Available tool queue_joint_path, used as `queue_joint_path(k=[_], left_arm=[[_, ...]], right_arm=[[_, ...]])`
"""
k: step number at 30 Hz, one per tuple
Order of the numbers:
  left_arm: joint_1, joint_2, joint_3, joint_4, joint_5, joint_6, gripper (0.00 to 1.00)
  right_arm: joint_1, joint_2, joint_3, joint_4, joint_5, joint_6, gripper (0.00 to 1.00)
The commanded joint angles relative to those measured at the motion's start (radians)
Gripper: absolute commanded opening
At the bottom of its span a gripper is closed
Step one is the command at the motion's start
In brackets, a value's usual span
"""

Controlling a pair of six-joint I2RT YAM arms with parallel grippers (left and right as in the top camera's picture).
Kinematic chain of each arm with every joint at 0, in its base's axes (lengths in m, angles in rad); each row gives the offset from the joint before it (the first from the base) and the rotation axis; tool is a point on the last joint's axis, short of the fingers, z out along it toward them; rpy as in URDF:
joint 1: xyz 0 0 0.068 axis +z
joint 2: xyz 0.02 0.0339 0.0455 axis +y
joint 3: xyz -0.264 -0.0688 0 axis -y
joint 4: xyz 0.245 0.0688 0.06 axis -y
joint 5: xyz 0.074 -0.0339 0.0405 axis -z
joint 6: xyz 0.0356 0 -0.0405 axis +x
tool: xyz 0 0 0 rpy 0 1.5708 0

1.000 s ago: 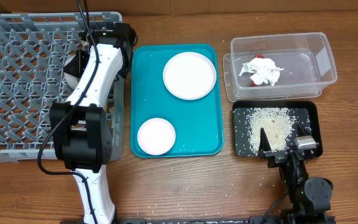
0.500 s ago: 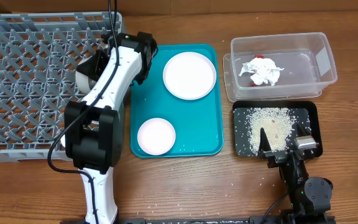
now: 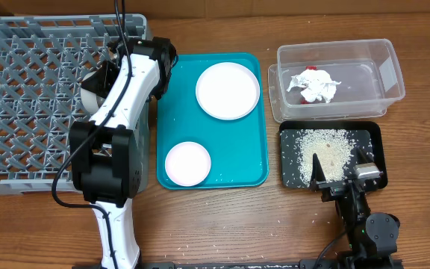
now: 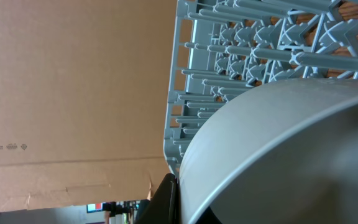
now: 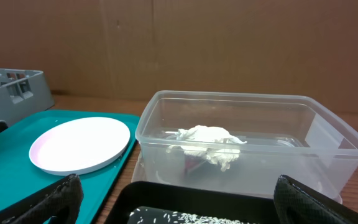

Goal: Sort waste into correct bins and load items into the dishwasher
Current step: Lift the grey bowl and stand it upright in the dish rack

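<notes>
My left gripper [image 3: 101, 77] is shut on the grey-green bowl [image 3: 89, 93] and holds it on edge over the right side of the grey dish rack [image 3: 28, 97]. In the left wrist view the bowl [image 4: 278, 155] fills the lower right, one black finger [image 4: 169, 198] lies against its rim, and the rack lattice [image 4: 229, 43] is behind. The white plate [image 3: 228, 90] and small white bowl [image 3: 187, 163] sit on the teal tray [image 3: 241, 168]. My right gripper [image 3: 340, 178] is open and empty at the front edge of the black tray [image 3: 372, 134], which holds rice [image 3: 323, 149]. White cup and chopsticks are out of view.
The clear tub [image 3: 390, 75] behind the black tray holds crumpled tissue [image 3: 316, 84] and a bit of red wrapper [image 3: 311, 70]. The right wrist view shows the tub [image 5: 328, 143], tissue [image 5: 207, 138], plate [image 5: 79, 144] and rack corner [image 5: 8, 87]. A few rice grains lie on the wood near the front edge.
My left arm swung right toward the teal tray with the bowl, then back left over the rack's right side. The right arm has not moved.
</notes>
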Motion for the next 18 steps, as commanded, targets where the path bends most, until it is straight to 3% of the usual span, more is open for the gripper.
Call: queue_joint_path(k=[1, 7, 18], left_arm=[[0.010, 0.016, -0.005, 0.005, 0.010, -0.037, 0.04], [0.010, 0.016, -0.005, -0.049, -0.053, -0.030, 0.04], [0.013, 0.016, -0.005, -0.045, -0.036, -0.036, 0.04]], right_arm=[[-0.008, -0.012, -0.011, 0.008, 0.001, -0.001, 1.00], [-0.008, -0.012, -0.011, 0.009, 0.001, -0.001, 1.00], [-0.008, -0.012, -0.011, 0.008, 0.001, -0.001, 1.00]])
